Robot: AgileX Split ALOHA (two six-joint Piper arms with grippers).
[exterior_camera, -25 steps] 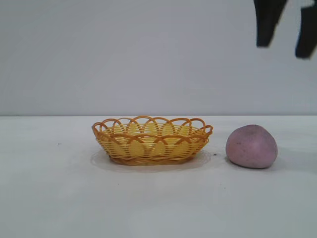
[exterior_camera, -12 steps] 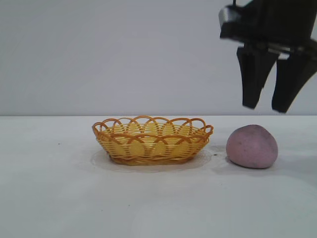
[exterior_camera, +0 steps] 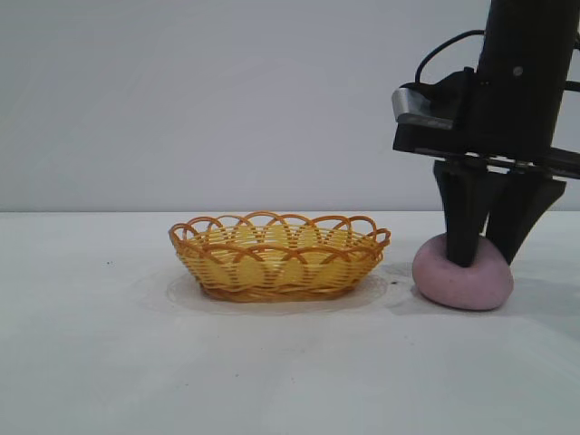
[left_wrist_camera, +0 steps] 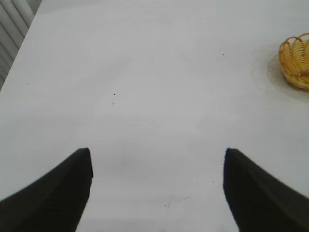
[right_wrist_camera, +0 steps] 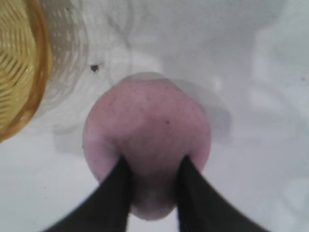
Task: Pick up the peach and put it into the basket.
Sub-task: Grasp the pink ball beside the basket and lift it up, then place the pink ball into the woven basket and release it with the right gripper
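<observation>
Wide bare table [exterior_camera: 91,362] fills the lower left of the exterior view, clear to the frame edge. Lower right, the peach [exterior_camera: 462,276] sits on the table just beside the basket [exterior_camera: 278,256], a narrow gap between them. Right gripper [exterior_camera: 489,258] points straight down, fingers [right_wrist_camera: 113,193] pinched into the peach's top. Basket centre frame, nothing visible inside. Left gripper [left_wrist_camera: 157,159] hangs spread wide over bare table.

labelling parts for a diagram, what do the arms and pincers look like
The right pincer has two matte black fingers tapering to blunt tips, under a boxy black wrist with a silver-grey block and a looping black cable. The left pincer shows only two black wedge-shaped fingers. No markings are visible.
</observation>
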